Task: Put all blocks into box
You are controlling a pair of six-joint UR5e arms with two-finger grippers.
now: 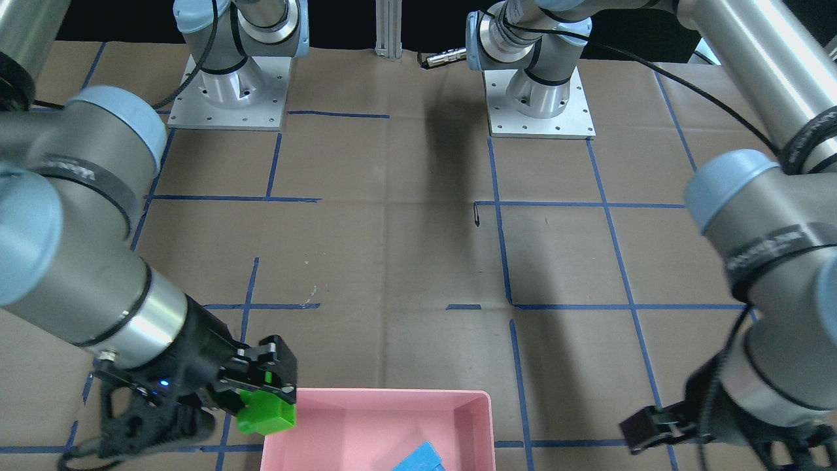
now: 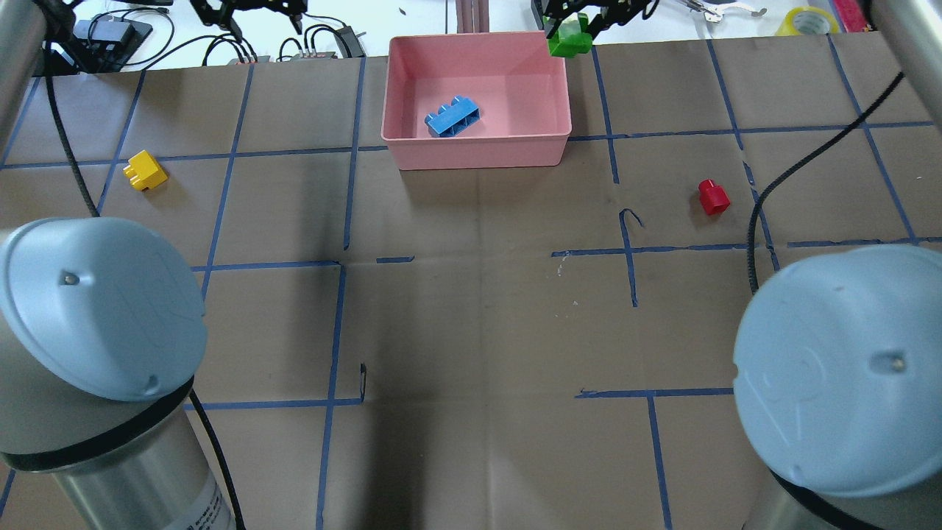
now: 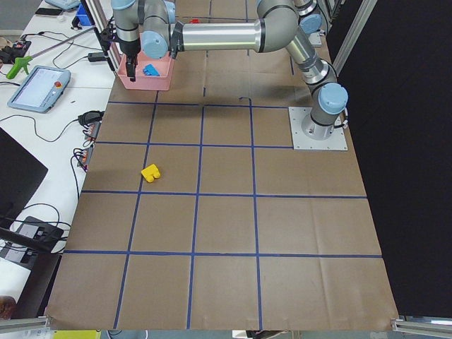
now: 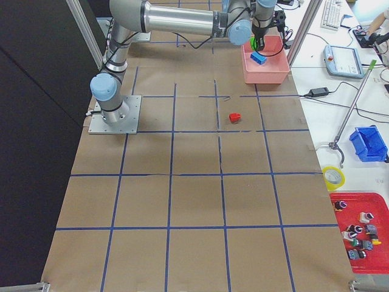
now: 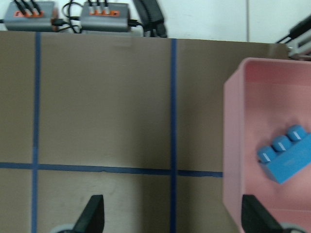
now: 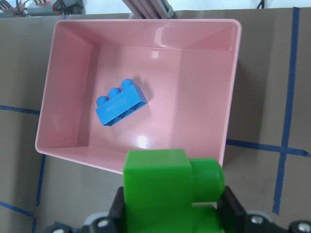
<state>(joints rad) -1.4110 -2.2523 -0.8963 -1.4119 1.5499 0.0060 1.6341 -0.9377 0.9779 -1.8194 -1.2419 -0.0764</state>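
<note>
The pink box point(image 2: 478, 141) stands at the table's far middle with the light blue block point(image 2: 452, 119) lying inside it. My right gripper point(image 2: 570, 29) is shut on the green block point(image 2: 568, 42) and holds it above the box's far right corner. The right wrist view shows the green block point(image 6: 167, 189) over the box's rim point(image 6: 68, 87). My left gripper point(image 5: 175, 218) is open and empty, hanging left of the box point(image 5: 233, 145). The yellow block point(image 2: 144, 171) lies on the left of the table. The red block point(image 2: 712, 196) lies on the right.
Cables and small power units point(image 2: 316, 44) lie on the white bench past the table's far edge, with a tape roll point(image 2: 798, 18) at the far right. The arm bases point(image 1: 229, 91) point(image 1: 539, 98) stand on the robot's side. Blue tape lines grid the brown table.
</note>
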